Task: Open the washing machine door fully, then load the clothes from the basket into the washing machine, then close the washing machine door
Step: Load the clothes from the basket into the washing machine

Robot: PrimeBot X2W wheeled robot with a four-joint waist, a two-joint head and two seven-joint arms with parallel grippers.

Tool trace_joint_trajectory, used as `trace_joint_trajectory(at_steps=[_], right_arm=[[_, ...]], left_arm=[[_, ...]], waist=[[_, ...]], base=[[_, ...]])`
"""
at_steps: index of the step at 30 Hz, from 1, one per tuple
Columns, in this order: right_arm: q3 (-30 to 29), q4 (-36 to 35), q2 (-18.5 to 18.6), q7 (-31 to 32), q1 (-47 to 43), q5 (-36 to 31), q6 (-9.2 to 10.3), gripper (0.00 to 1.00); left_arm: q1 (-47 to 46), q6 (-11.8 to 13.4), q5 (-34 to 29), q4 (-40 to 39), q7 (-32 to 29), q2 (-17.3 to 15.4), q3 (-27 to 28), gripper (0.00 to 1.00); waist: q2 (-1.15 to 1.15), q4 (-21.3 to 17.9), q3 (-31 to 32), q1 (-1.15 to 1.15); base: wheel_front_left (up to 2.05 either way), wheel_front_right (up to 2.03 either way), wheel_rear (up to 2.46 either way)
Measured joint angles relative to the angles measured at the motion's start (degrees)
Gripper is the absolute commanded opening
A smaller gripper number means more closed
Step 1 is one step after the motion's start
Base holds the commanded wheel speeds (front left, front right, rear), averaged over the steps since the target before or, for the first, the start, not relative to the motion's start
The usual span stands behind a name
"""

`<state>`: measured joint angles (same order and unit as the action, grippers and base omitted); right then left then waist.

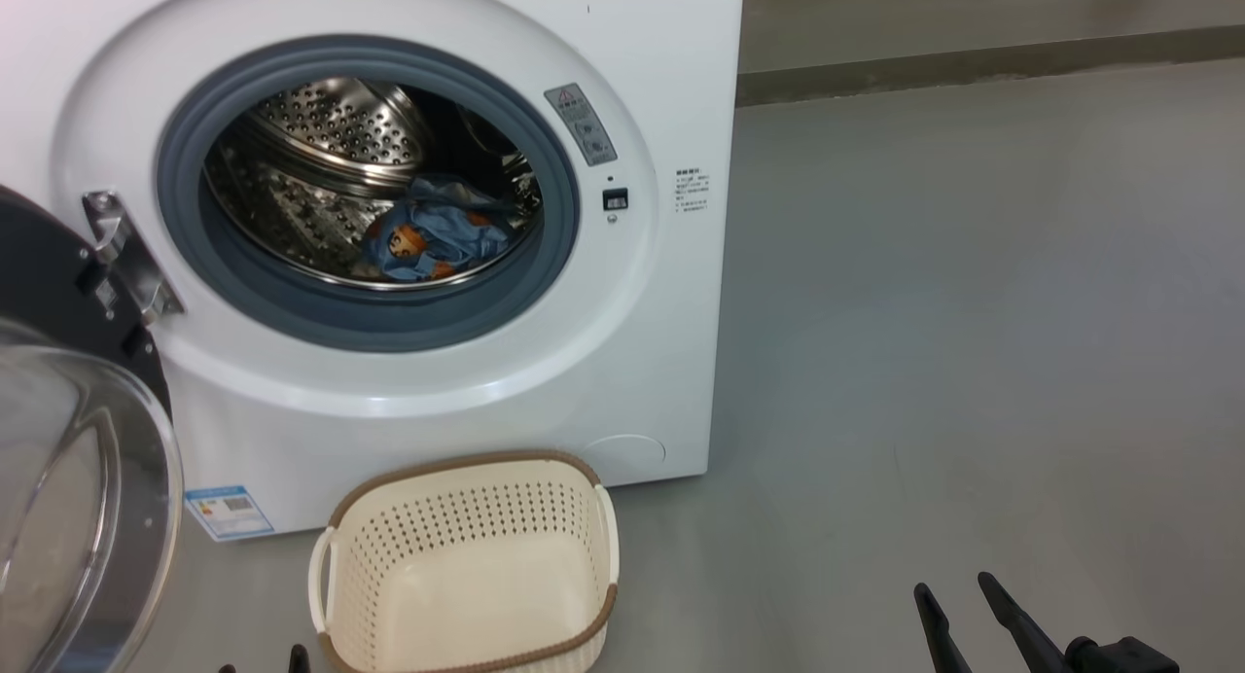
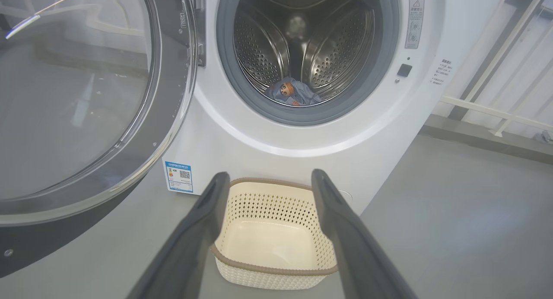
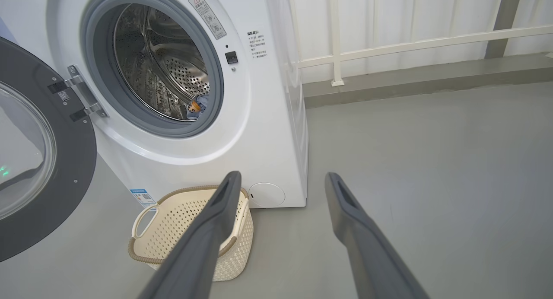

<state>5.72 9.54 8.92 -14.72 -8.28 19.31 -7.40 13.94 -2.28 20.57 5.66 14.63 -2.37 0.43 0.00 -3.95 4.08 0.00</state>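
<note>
Washing machine (image 1: 622, 362): white front-loader; port uncovered, grey-blue seal (image 1: 370, 328) ringing the steel drum (image 1: 331, 128).
Washing machine door (image 1: 44, 274): stands wide open on the hinge (image 1: 122, 250) at the port's left edge. Its black rim and glass bowl crowd the machine's left approach.
Clothes (image 1: 438, 240): blue garment with orange prints, low in the drum, just behind the seal.
Basket (image 1: 467, 532): on the floor (image 1: 973, 313) just before the machine, below the port.
Open room: bare grey floor right of the machine, bounded behind by a raised kerb (image 1: 973, 65).
Left gripper (image 2: 268, 174): fingers spread wide, nothing held, aimed at the machine over the basket.
Right gripper (image 3: 283, 177): fingers spread wide, nothing held, pointing towards the machine's right front corner.
</note>
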Motion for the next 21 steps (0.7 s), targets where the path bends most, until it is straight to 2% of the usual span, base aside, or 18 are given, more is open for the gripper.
trace_joint_trajectory(at_steps=[8,21], right_arm=[[0.0,0.0,-0.1,0.0,0.0,0.0,0.0,1.0],[0.0,0.0,-0.2,0.0,0.0,0.0,0.0,1.0]], left_arm=[[0.0,0.0,0.0,0.0,0.0,0.0,0.0,1.0],[0.0,0.0,-0.2,0.0,0.0,0.0,-0.1,1.0]], waist=[[0.0,0.0,-0.2,0.0],[0.0,0.1,-0.3,0.0]], base=[[-1.04,1.04,0.0],[-0.07,0.07,0.0]])
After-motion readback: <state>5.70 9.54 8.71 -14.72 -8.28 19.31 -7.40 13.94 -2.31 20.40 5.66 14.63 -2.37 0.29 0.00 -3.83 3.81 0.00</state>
